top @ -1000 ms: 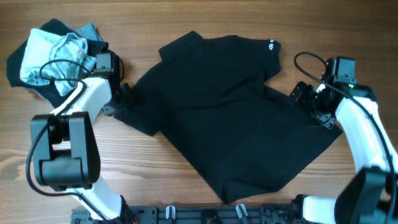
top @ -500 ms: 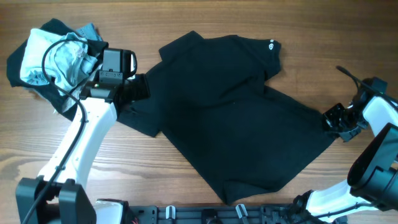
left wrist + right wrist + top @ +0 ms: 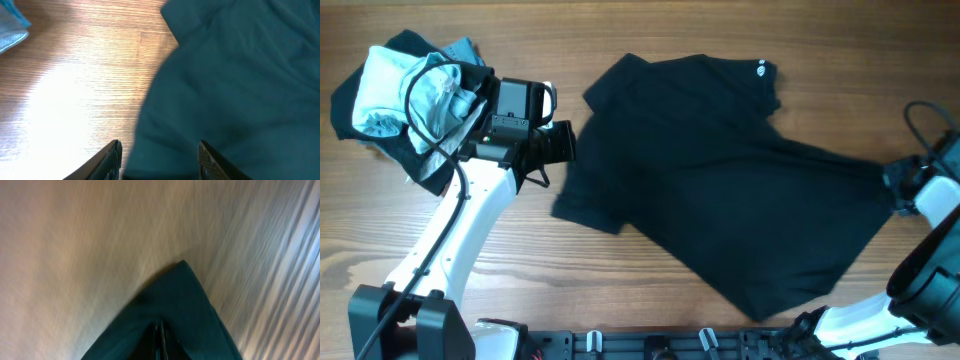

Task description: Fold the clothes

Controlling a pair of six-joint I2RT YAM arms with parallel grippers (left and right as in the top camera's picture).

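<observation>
At the far left of the counter [image 3: 650,30] lay a pile of clothes [image 3: 390,85], pale blue and dark, well apart from the job. The left arm's cable [image 3: 420,80] looped over it. Just beside the pile, the left fingers [image 3: 558,146] hung spread wide with nothing in them, and the wrist view showed the T-shirt's left sleeve [image 3: 165,125] edge running between their tips.

The black T-shirt [image 3: 720,190] lay flat but skewed across the middle of the counter. Its small white tag [image 3: 761,69] sat near the top, and its far lower corner was drawn out toward the right edge. There the right fingers [image 3: 159,339] were closed tight on only the tip of that corner.

The main risk seemed to be that thin grip. A hard pull, or the drag of so much cloth on the wood, could likely slide the corner out and leave the hem slack. Pulling further right might also carry the cloth off the counter's edge. On the left, closing too near the sleeve edge could catch a single layer or miss it, and any fold would then go crooked. The cable could also snag the pile if the arm swung back. Nothing else stood between either arm and the T-shirt.
</observation>
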